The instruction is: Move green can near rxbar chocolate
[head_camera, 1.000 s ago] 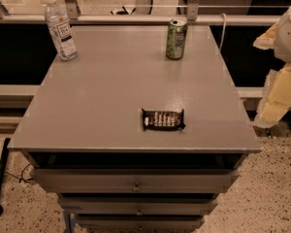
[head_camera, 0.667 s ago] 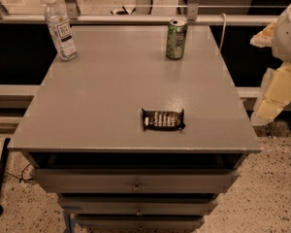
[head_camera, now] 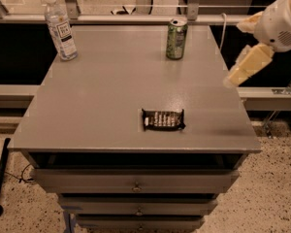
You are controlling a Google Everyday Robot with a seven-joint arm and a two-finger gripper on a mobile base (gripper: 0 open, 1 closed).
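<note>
The green can stands upright at the back of the grey table, right of centre. The rxbar chocolate lies flat near the table's front edge, well in front of the can and apart from it. My gripper hangs in the air just past the table's right edge, to the right of the can and a little nearer the front. Its two pale fingers are spread apart and hold nothing.
A clear plastic water bottle stands at the table's back left corner. Drawers sit under the tabletop. A rail runs behind the table. Speckled floor lies to the right.
My gripper has sunk slightly and moved left, toward the table's right edge. The can, bar and bottle have not moved.
</note>
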